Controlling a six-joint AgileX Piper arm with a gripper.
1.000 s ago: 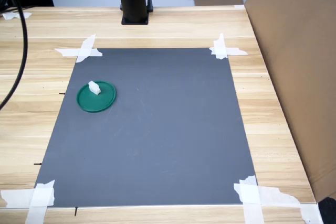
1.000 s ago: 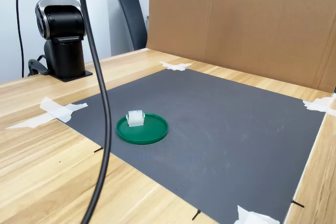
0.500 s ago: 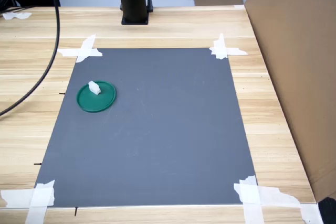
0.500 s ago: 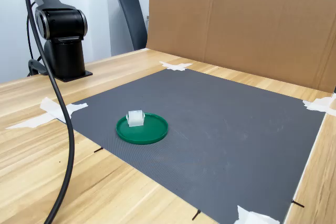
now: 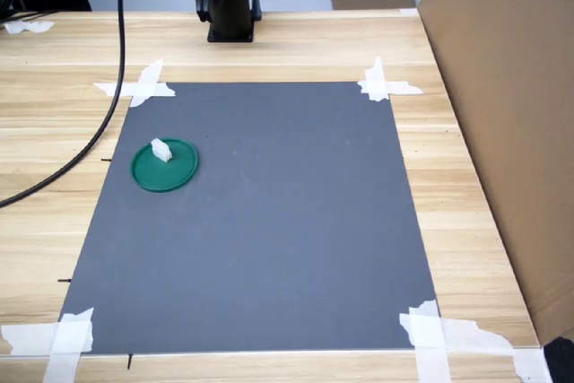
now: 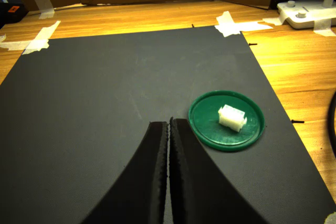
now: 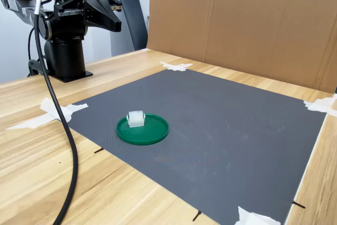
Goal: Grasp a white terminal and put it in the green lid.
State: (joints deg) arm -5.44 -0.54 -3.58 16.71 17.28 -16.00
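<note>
My gripper (image 6: 168, 124) is clenched with nothing in it, the two black fingers (image 6: 155, 182) pressed flat together in the wrist view, raised above the dark grey mat (image 6: 105, 108). In the second exterior view it (image 7: 117, 9) hangs high beside my black base (image 7: 64, 56), well apart from the green lid (image 7: 142, 129). The white terminal (image 6: 232, 117) lies inside the green lid (image 6: 210, 129), off its centre. The lid sits on the mat near the first exterior view's left edge (image 5: 164, 166), the terminal (image 5: 161, 150) on its far part.
</note>
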